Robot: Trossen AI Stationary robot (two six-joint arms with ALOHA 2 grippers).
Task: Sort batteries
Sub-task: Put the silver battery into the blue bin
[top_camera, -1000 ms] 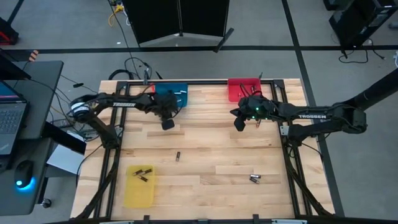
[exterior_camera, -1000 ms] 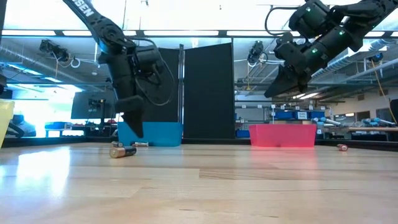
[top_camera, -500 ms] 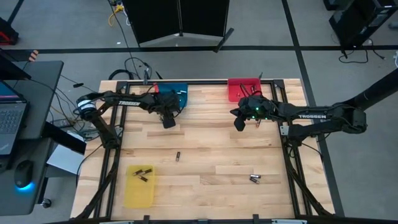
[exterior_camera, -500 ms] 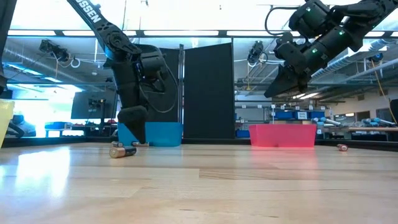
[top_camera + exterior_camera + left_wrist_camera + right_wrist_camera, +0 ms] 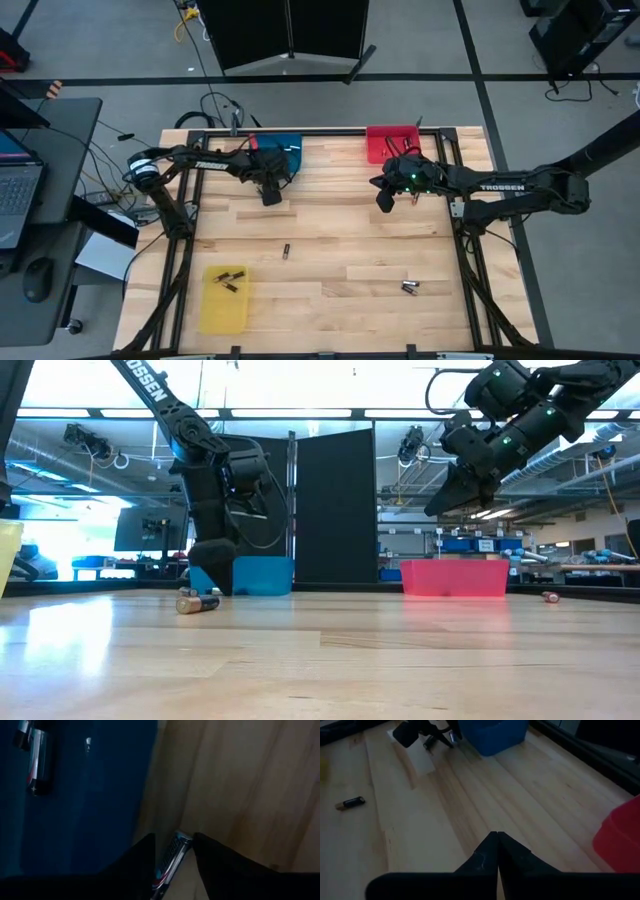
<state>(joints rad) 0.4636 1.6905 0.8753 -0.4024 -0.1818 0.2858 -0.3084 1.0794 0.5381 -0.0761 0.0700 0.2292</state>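
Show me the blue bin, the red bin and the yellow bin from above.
blue bin (image 5: 288, 146): high view, bare floor near its right wall.
red bin (image 5: 385, 143): high view, middle of its floor.
yellow bin (image 5: 222, 310): high view, bare lower floor.

Table middle open, blue bin walls left claw

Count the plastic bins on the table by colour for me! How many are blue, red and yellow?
blue bin: 1
red bin: 1
yellow bin: 1
Total: 3 bins
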